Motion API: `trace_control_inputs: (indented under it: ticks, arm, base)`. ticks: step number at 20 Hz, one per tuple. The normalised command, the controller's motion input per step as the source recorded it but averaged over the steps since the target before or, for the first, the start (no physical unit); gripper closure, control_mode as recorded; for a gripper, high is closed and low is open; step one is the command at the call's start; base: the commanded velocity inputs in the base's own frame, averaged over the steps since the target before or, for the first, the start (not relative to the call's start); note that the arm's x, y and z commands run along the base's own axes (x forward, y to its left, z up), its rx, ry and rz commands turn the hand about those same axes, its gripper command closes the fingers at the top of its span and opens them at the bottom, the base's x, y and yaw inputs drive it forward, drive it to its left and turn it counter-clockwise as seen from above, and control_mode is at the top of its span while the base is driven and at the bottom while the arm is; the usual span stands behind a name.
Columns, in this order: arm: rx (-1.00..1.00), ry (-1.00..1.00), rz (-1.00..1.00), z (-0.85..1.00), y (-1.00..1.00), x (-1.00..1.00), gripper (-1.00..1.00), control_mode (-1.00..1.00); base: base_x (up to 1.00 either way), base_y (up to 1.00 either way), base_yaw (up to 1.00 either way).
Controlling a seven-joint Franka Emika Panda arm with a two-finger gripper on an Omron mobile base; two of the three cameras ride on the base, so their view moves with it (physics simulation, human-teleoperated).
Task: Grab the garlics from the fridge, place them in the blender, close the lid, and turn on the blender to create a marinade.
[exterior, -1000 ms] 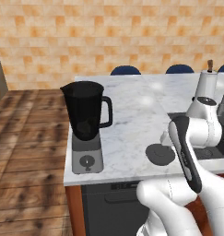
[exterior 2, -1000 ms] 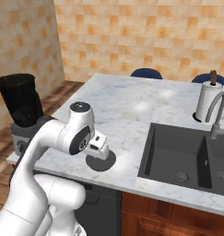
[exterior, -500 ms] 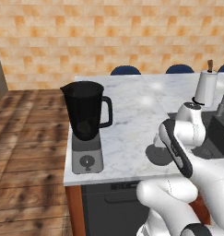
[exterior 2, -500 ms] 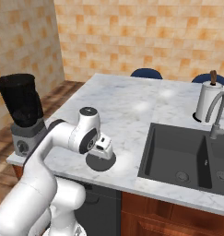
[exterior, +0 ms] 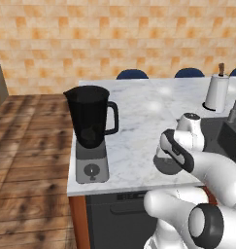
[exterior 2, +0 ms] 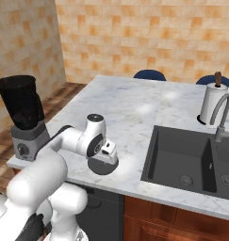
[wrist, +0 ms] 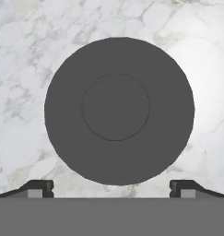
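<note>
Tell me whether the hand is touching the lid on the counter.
Apart. In the hand view the lid lies flat on the marble counter, and both fingertips of the open hand stand clear outside its rim.

Two base cameras look forward and down from behind the arm, left and right, sharing the marble desk and blender. The hand camera looks straight down, close above the lid.

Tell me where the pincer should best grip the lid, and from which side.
Probably by its raised centre, coming straight down. The lid is a flat round disc lying on the counter with a low knob, seen as a faint centre ring. The open pincer hangs above it, tips wide apart.
</note>
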Motion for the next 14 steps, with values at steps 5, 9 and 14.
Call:
trace_control_inputs:
  ticks: [5,9,14]
  arm:
    - [0.0,0.0,0.0,-0.3,0.0,0.29,-1.0,-1.0]
    - [0.0,0.0,0.0,-0.3,0.0,0.24,-1.0,-1.0]
    - [0.0,0.0,0.0,-0.28,0.0,0.2,-1.0,-1.0]
  base:
    - [0.0,0.0,0.0]
    - [0.0,0.0,0.0]
    - [0.0,0.0,0.0]
